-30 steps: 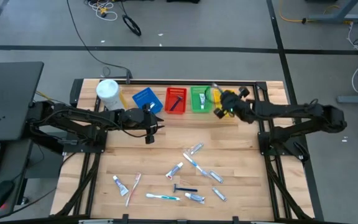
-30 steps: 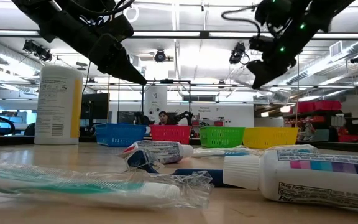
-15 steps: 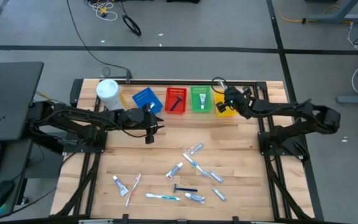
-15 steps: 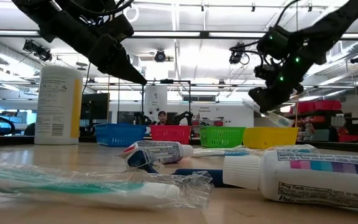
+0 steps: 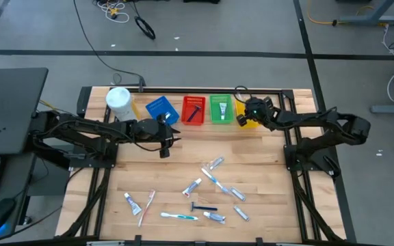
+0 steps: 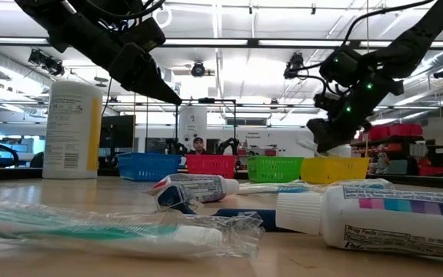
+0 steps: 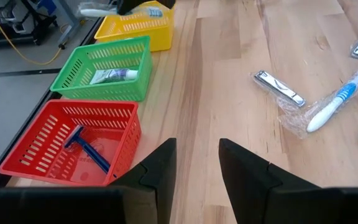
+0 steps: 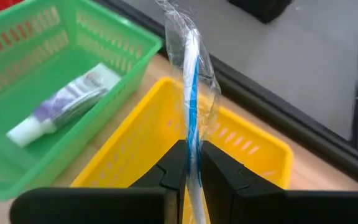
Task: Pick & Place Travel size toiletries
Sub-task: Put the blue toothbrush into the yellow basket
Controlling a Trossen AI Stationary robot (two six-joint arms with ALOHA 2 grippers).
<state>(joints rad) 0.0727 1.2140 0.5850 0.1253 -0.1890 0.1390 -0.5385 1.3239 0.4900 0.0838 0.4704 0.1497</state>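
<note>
Wooden table (image 5: 265,171) in workshop, right gripper (image 8: 191,167) clamping wrapped toothbrush (image 8: 191,93), left gripper (image 7: 194,163) parted.

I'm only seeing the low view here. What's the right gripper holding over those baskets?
Observer: The right gripper is shut on a wrapped toothbrush, white and blue in clear plastic.
Operator: Which basket is it over?
Observer: From above, it hangs over the yellow basket, at the right end of the row.
Operator: Anything already sorted?
Observer: The green basket holds a toothpaste tube and the red basket a blue razor.
Operator: And the left arm?
Observer: The left gripper hovers near the blue basket, fingers apart and holding nothing.
</note>
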